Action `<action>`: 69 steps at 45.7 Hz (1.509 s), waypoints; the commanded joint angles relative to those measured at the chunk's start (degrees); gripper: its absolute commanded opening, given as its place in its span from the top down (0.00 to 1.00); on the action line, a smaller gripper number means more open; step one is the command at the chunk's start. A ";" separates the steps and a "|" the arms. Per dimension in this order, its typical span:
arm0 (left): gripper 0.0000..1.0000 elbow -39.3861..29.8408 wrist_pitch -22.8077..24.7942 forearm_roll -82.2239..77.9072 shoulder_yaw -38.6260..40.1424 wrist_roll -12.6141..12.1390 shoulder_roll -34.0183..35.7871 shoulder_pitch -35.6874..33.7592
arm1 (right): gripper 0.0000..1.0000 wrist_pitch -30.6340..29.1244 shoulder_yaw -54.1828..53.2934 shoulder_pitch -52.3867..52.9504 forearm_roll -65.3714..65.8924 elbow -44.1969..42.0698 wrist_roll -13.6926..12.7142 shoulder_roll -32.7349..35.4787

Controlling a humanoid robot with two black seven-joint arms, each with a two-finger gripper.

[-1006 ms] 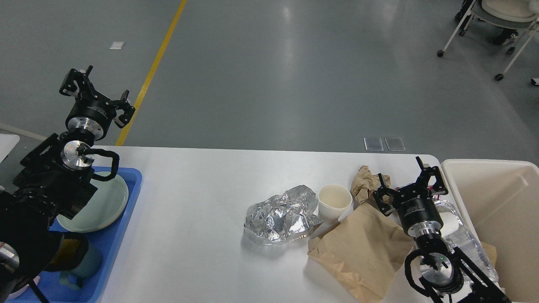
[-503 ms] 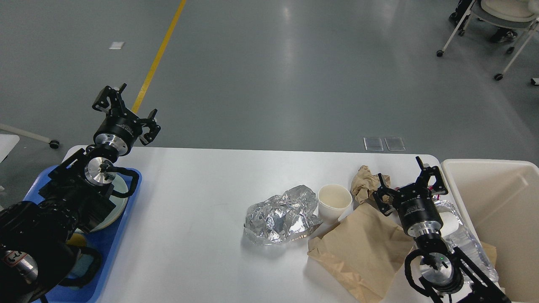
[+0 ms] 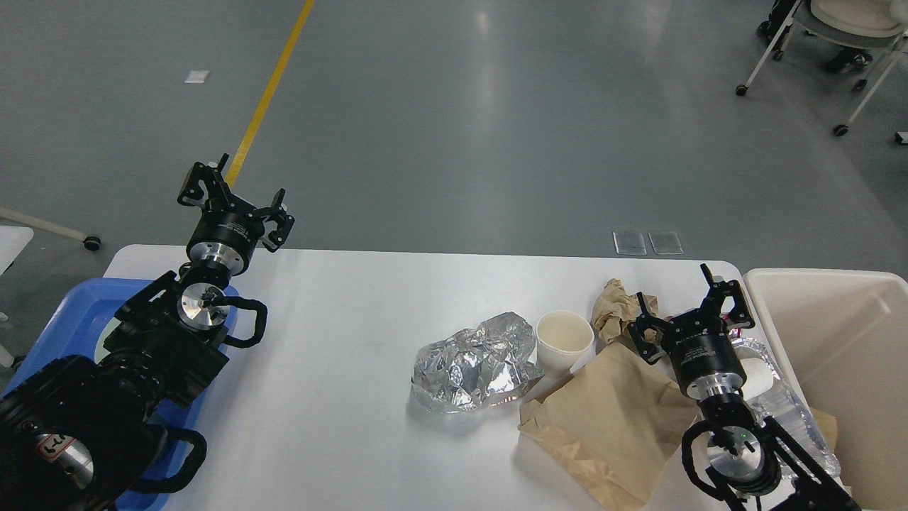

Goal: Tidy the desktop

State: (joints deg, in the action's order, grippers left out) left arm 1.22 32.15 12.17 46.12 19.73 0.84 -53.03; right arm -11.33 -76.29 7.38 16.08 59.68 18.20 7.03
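The white desktop (image 3: 340, 397) fills the lower view. On it lie a crumpled sheet of foil (image 3: 472, 365), a white paper cup (image 3: 564, 341), a crumpled brown paper ball (image 3: 614, 305) and a flat brown paper bag (image 3: 610, 419). A clear plastic bottle (image 3: 787, 408) lies by the right edge, partly behind my right arm. My left gripper (image 3: 236, 200) is open and empty above the desktop's far left edge. My right gripper (image 3: 688, 305) is open and empty, just right of the paper ball, above the bag's far end.
A blue tray (image 3: 78, 312) with a pale plate sits at the left, mostly hidden by my left arm. A beige bin (image 3: 844, 341) stands at the right end. Grey floor with a yellow line lies beyond; chair legs are at far right.
My left arm has moved slightly right and down, near the desktop's far left edge. The right arm and the objects have not moved.
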 commanded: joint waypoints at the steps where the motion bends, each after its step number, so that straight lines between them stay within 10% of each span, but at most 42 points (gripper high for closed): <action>1: 0.03 -0.08 1.51 -0.04 0.02 1.45 -0.14 1.26 | 0.00 -0.01 0.00 0.00 0.00 0.00 0.00 0.00; 69: 0.03 -0.26 7.49 0.14 -0.15 2.33 -0.40 5.75 | 0.00 -0.01 0.00 0.00 0.00 0.00 0.00 0.00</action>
State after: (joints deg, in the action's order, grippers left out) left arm 0.97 39.64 12.31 45.96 22.06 0.44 -47.28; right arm -11.30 -76.29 7.38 16.08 59.68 18.19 7.03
